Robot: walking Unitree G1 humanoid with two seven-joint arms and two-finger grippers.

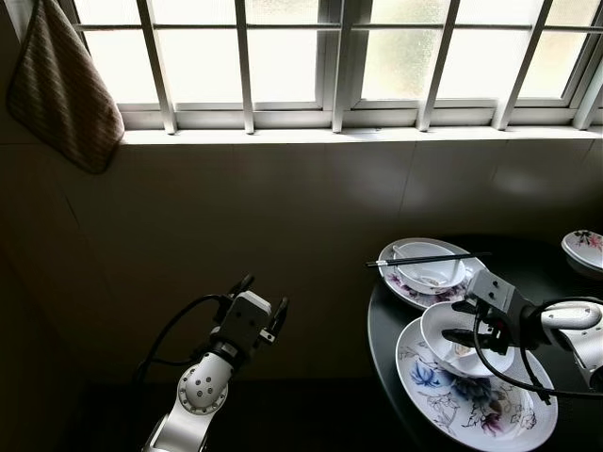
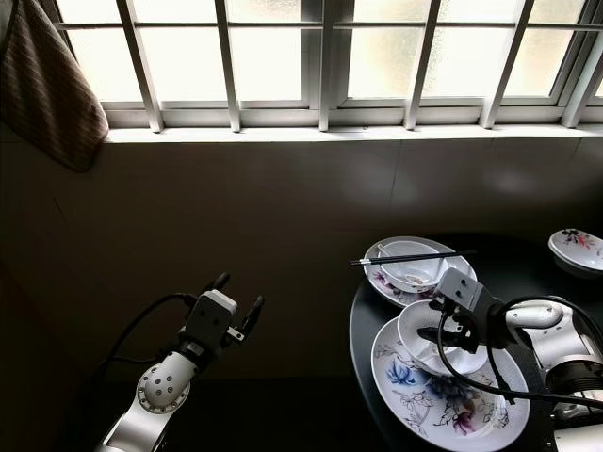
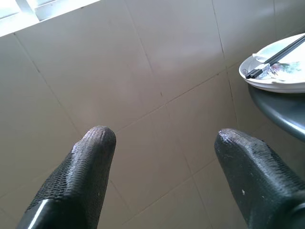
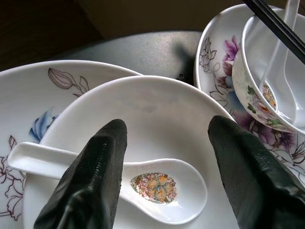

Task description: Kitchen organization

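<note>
A dark round table point(image 1: 380, 331) stands at the right. On its near side lies a large floral plate point(image 1: 480, 400) with a white bowl point(image 1: 450, 327) on it. A white spoon point(image 4: 152, 186) with a floral centre lies in that bowl. My right gripper point(image 1: 462, 320) hangs open just above the bowl, its fingers either side of the spoon's scoop. Behind it, a second floral plate point(image 1: 400, 282) holds a bowl point(image 1: 429, 273) with a spoon, and black chopsticks point(image 1: 429, 260) lie across it. My left gripper point(image 1: 262, 294) is open and holds nothing, in the air left of the table.
A tiled wall point(image 1: 283, 207) rises behind, under a barred window point(image 1: 330, 56) and its sill. A striped towel point(image 1: 61, 85) hangs at the upper left. A small floral bowl point(image 1: 584, 248) sits at the table's far right. Dark floor lies below my left arm.
</note>
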